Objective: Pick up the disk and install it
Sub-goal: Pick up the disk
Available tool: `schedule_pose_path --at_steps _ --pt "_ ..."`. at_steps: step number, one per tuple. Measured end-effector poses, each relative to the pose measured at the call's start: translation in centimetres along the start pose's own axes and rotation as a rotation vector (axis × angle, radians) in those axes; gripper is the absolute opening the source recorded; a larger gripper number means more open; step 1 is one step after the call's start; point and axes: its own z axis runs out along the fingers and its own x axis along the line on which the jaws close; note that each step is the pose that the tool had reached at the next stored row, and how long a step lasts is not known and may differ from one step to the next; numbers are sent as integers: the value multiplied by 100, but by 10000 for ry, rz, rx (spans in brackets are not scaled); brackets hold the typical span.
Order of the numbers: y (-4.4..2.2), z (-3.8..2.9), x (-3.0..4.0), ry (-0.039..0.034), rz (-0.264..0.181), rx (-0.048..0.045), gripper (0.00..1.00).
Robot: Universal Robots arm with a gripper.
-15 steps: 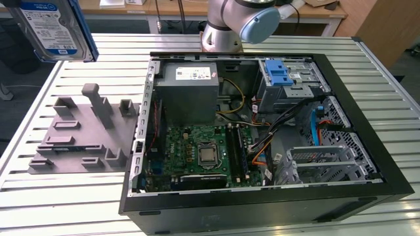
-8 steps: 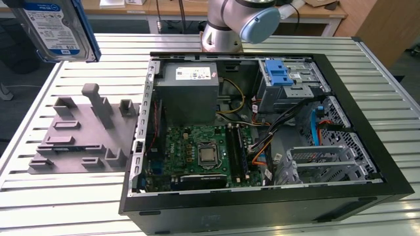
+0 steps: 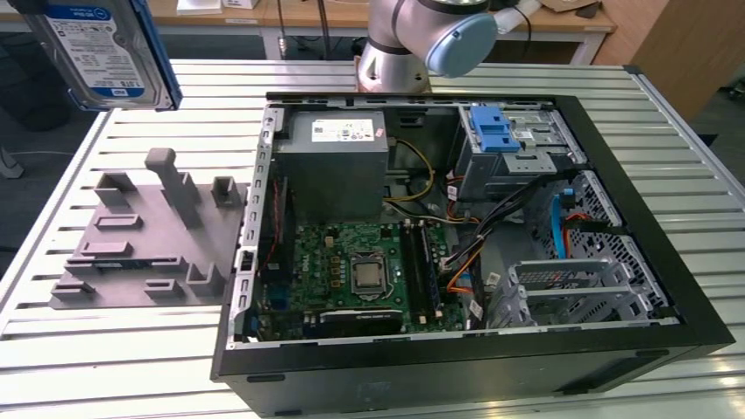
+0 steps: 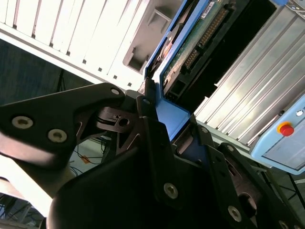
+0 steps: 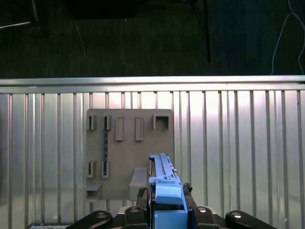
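Currently mid-transfer, reading from the exterior view's left to its right. Disk (image 3: 99, 51) is up in the air, well clear of the case (image 3: 466, 375) on the exterior view's left, label side to the camera, blue carrier round its edge. Tool (image 4: 170, 114) is clamped on it: second wrist view has the two black fingers (image 4: 150, 129) pinching the blue carrier at one end, with the disk's connector side pointing back toward the tool. First wrist view looks down past the edge-on disk at the grey fixture (image 5: 124, 148) lying on the slatted bench (image 5: 238, 143); disk hangs above it, not touching. In the exterior view that fixture sits just beside the case, on the exterior view's left. Then the case itself, lying flat with its side open: power supply (image 3: 338, 161) toward its far wall, motherboard (image 3: 361, 271) nearer the camera, arm (image 3: 407, 44) rising behind the far wall. Inside the case toward the exterior view's right: blue-latched drive cage (image 3: 512, 140) in the far corner, a second silver cage (image 3: 577, 284) nearer. Status as I read it: pick done, disk clear of the bench and held. Install not done: disk is well apart from both cages and no part of it is inside the case. Can't tell from these which bay it belongs in.
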Motion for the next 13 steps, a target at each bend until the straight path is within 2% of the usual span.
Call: schedule_pose_path --at_steps 13 --pt "-57 -1 -2 0 1 0 37"
